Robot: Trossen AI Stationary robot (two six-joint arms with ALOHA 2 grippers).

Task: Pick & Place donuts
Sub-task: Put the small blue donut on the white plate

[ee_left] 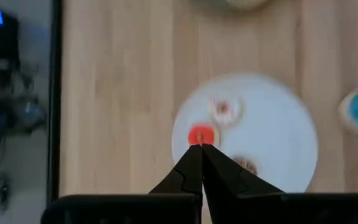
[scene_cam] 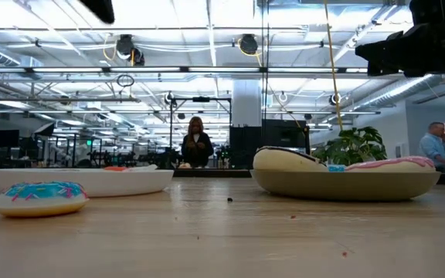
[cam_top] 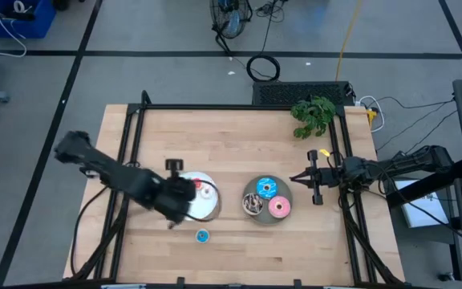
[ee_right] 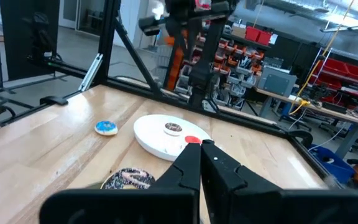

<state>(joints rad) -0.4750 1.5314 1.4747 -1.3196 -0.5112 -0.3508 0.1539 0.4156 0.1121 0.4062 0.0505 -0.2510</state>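
Left gripper point(cam_top: 184, 197), fingers pinched together and empty, hovers over the white plate point(cam_top: 209, 210) at lower centre; red donut point(ee_left: 201, 135) and, apparently, a white donut point(ee_left: 222, 109) lie there. Right gripper point(cam_top: 297, 178) also closed.

The pale wooden plank surface point(cam_top: 239, 128) shows long, fine grain and a smooth, faintly satiny finish, bordered by a black matt metal frame point(cam_top: 239, 107). The round white plate point(ee_right: 157, 137) looks like smooth plastic with a slight sheen, while the round grey plate point(scene_cam: 346, 184) appears matt and dull. The small blue-iced toy donut with sprinkles point(scene_cam: 40, 198) has a soft, matt, slightly grainy look, as of rubbery plastic. The left hand point(ee_left: 201, 149) and right hand point(ee_right: 201, 146) have dark, matt, smooth plastic-looking fingers.
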